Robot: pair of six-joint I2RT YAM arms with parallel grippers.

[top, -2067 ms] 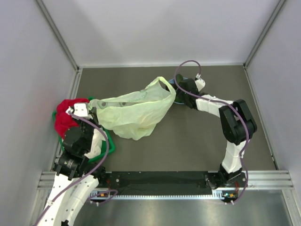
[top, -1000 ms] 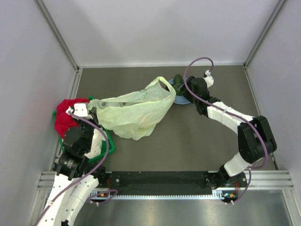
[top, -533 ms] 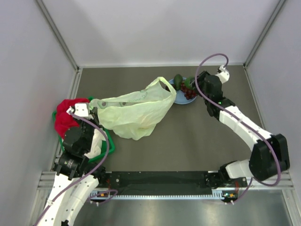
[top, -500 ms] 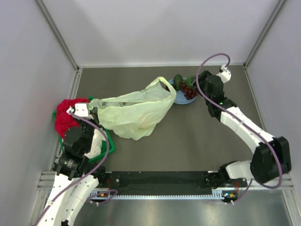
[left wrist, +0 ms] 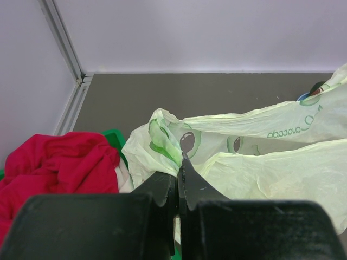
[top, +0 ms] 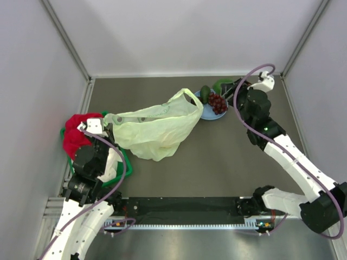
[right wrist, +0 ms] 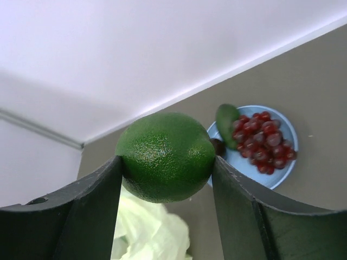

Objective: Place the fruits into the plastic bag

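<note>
The fruits are split up right now. From the top view I see the green citrus pinched in my right fingers, raised just past the far rim of the blue plate. The grape bunch and the avocado-like fruit lie on that plate. The plastic bag sprawls on the desk left of the plate, one loop handle reaching the plate's rim. Its left end is clenched in my left fingers, beside the red cloth. Compared with half a second ago, the right arm has swung its elbow out to the right and carried its fingers off the plate toward the far side. The bag and the left arm have not budged.

In the left wrist view, the fingers are clamped tight on a fold of the bag's edge. I judge the film light, limp and slippery, so the mouth will sag unless that edge is held up taut.

In the right wrist view, the citrus sits across its widest part between both fingers. The plate is below, carrying the grapes, the avocado and a small dark fruit. The citrus looks firm, pebbled and round. It should take a solid squeeze but could roll out if gripped off-centre. The grapes look soft, so I'd take them gently around the bulk.
</note>
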